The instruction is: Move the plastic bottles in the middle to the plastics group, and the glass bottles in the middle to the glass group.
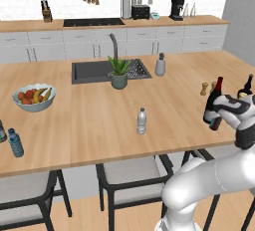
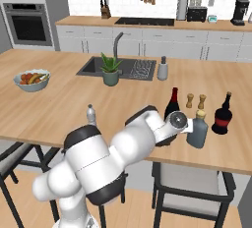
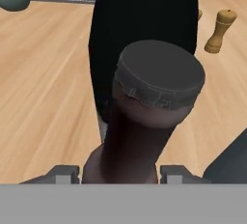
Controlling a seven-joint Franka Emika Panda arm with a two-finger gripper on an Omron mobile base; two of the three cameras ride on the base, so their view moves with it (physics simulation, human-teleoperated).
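Note:
My gripper (image 3: 120,172) stands at the counter's right end, a finger on either side of the slim dark-brown glass bottle (image 3: 154,97) with its grey cap. Whether the pads still press it is unclear. That brown bottle (image 1: 215,123) stands upright beside the tall wine bottle (image 1: 214,100) with its red foil neck. Close by is the glass group: a squat grey-blue bottle (image 2: 198,129) and a dark round-shouldered bottle (image 2: 222,115). The clear plastic bottle (image 1: 142,121) stands mid-counter. At the far left are the blue-tinted bottle (image 1: 15,143) and a dark-green one (image 1: 1,131).
Two wooden mills (image 2: 196,101) stand behind the glass group. A potted plant (image 1: 119,73), the sink (image 1: 94,70) and a soap dispenser (image 1: 160,65) sit mid-counter, with a fruit bowl (image 1: 34,98) to the left. Dark chairs (image 1: 129,175) stand under the near edge.

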